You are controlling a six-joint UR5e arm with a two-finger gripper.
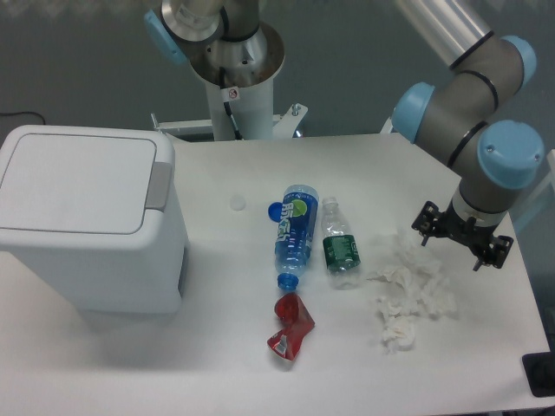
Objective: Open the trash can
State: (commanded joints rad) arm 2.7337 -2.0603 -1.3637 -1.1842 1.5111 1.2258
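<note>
Trash can [87,217] lid down, my tool [462,241] far off.
My tool hangs with fingers spread and empty above the table's [217,364] right edge, near crumpled tissues [408,295].

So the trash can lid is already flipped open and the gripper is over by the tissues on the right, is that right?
Not quite. The camera view shows the trash can lid shut flat, not open. The gripper is indeed over by the tissues on the right.

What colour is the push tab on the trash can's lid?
Grey, on the white trash can, along the lid's right edge; the fixed camera shows it.
</note>
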